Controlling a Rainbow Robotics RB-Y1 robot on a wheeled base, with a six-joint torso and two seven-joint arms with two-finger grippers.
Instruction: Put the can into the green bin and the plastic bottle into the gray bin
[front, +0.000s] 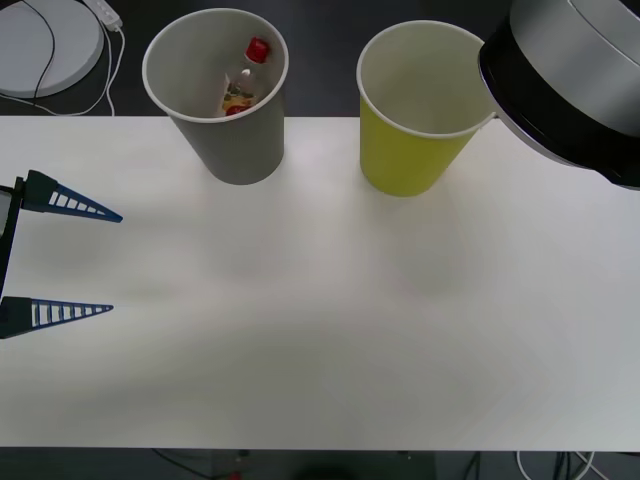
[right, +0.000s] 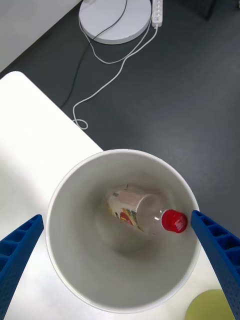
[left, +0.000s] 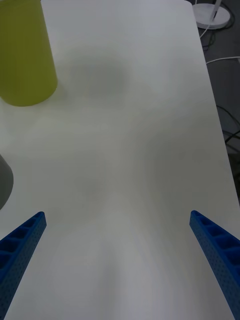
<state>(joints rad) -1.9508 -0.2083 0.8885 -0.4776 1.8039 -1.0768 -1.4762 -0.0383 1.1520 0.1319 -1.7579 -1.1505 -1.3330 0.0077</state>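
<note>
White table (front: 320, 330) surface carries two cup-shaped bins: one gray bin (front: 228, 120) and one green bin (front: 410, 135), standing side by side at the far edge. You will find one plastic bottle (front: 243, 85) lying tilted inside the gray bin, red cap uppermost against the wall. The right gripper (right: 120, 270) sits above the gray bin, fingers spread wide, holding nothing. The left gripper (front: 95, 262) hangs over the table's left side, also spread wide and empty.
</note>
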